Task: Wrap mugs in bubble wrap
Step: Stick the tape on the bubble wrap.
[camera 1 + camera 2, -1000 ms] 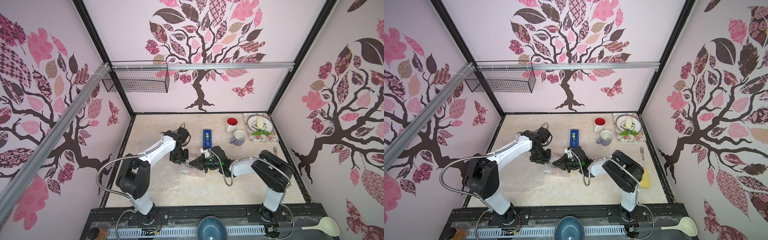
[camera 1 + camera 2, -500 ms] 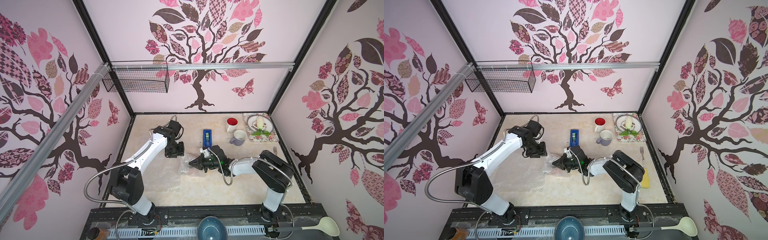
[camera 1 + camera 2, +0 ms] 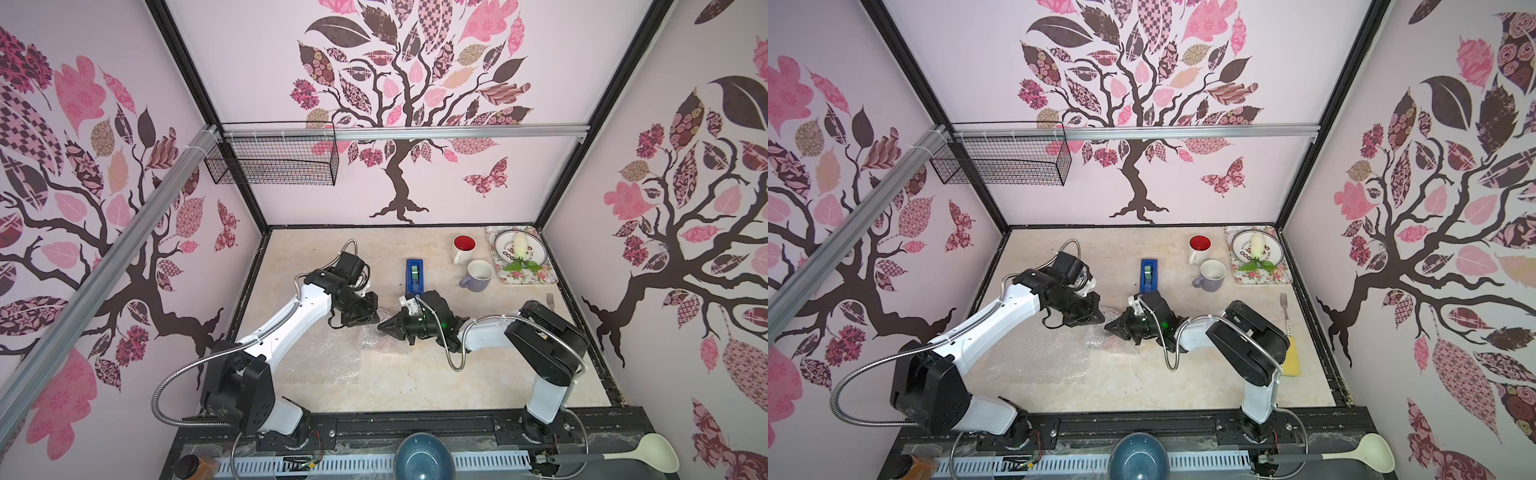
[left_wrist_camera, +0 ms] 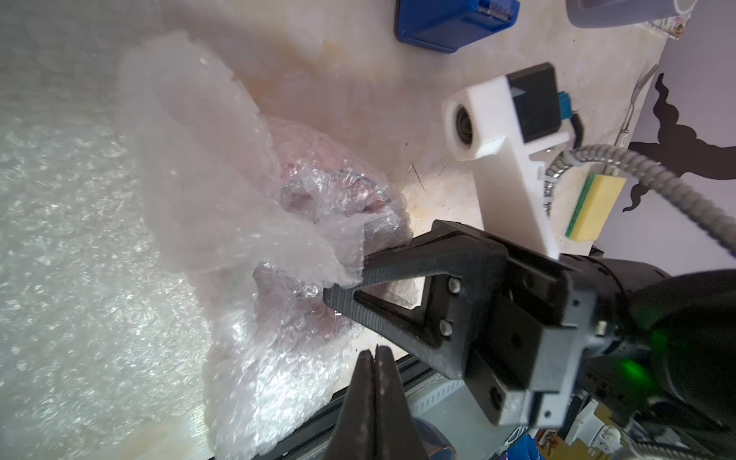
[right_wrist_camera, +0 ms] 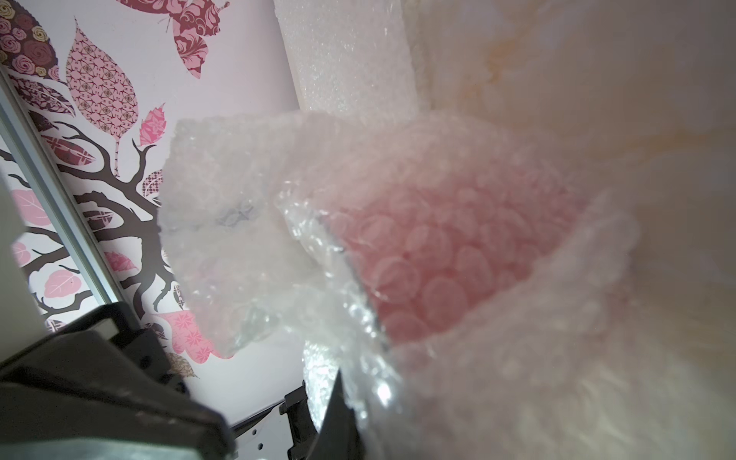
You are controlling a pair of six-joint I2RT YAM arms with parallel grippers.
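The right gripper (image 4: 350, 278) pinches a flap of the bubble wrap (image 3: 324, 357) over the red mug (image 5: 438, 259).
We see the red mug in the middle of the table (image 3: 415, 386), covered by crumpled wrap, with only its colour showing through. The left gripper (image 4: 376, 354) hangs just beside this bundle, its fingers pressed together on nothing. The lavender mug (image 3: 478, 274) and the white mug (image 3: 462, 248) stand bare near the far right corner, well apart from the sheet.
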